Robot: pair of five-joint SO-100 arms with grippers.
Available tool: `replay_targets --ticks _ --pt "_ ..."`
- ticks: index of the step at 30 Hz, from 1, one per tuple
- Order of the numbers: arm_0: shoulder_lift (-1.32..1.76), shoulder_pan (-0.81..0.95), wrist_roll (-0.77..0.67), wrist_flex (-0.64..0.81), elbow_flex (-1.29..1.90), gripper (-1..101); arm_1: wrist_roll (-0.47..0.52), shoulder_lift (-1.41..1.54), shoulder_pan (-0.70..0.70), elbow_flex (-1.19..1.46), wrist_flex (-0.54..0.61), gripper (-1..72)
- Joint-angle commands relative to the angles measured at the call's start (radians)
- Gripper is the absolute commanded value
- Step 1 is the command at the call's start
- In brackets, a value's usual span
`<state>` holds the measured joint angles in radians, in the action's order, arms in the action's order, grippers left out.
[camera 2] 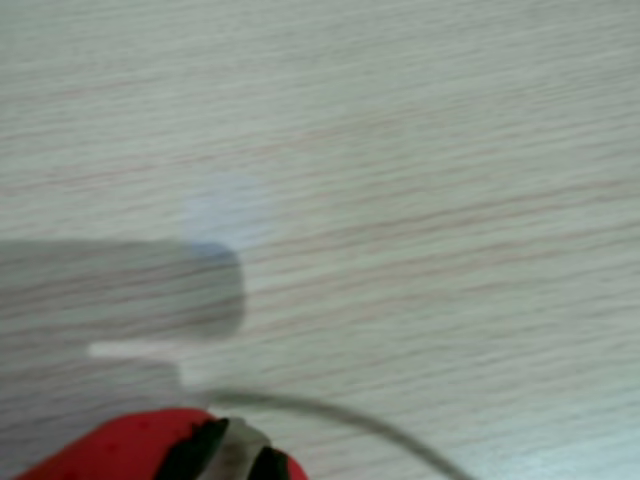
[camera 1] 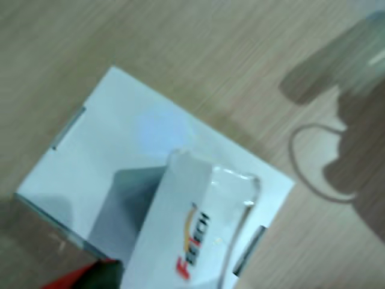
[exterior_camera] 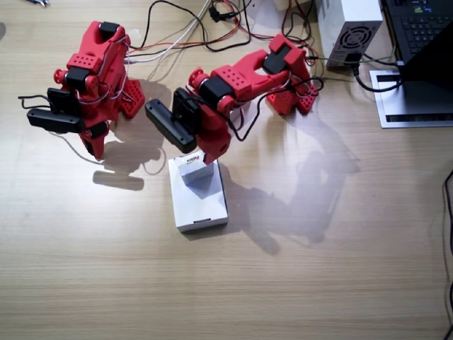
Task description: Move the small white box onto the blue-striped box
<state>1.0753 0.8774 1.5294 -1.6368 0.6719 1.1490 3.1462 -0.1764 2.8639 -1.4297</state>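
The near edge of the worktop is bare wood. Going left to right across the fixed view, the right arm comes first, folded over its base with nothing under it. Its wrist view shows only wood grain, a thin cable, and a red and dark sliver of its fingers at the bottom edge. Whether they are parted I cannot tell, though nothing appears to be in them.

Next is the left arm, bent down toward a flat white box lying on the worktop. No blue stripe is visible on this box from above; it may be the blue-striped box, but that cannot be confirmed. The small white box stands at the far end of the flat box's top, right under the left gripper. In a wrist view, the carton with its red logo fills the lower centre, apparently touching or just above the flat box. The fingers seem closed on it, though they are mostly out of view and the picture is blurred.

Further right are a grey power supply and a laptop.

The carton sits near the far short edge rather than the middle. If it is let go tilted, or the fingers drag as they part, it will likely topple or slide off.
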Motion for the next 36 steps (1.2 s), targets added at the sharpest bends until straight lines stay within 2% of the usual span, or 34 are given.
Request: replay_targets --ticks 1,8,16,19,22,24,29,36 --pt "-0.012 -0.014 0.054 -0.038 -0.081 45 0.037 0.023 0.011 -0.011 -0.025 9.3" --pt "-0.091 -0.034 0.092 -0.038 -0.176 46 0.037 0.023 0.011 -0.011 -0.025 9.3" --pt "-0.336 -0.023 0.048 -0.038 -0.202 46 0.037 0.023 0.011 -0.011 -0.025 9.3" --pt "-0.364 -0.003 0.029 -0.038 -0.198 39 0.037 0.023 0.011 -0.011 -0.025 9.3" --pt "-0.393 0.002 -0.009 -0.038 -0.264 22 0.037 0.023 0.011 -0.011 -0.025 9.3" --pt "-0.393 0.002 -0.023 -0.038 -0.270 19 0.037 0.023 0.011 -0.011 -0.025 9.3" --pt "-0.272 0.006 -0.041 -0.038 -0.172 17 0.037 0.023 0.011 -0.011 -0.025 9.3" --pt "0.206 0.061 -0.054 -0.038 0.141 17 0.037 0.023 0.011 -0.011 -0.025 9.3"
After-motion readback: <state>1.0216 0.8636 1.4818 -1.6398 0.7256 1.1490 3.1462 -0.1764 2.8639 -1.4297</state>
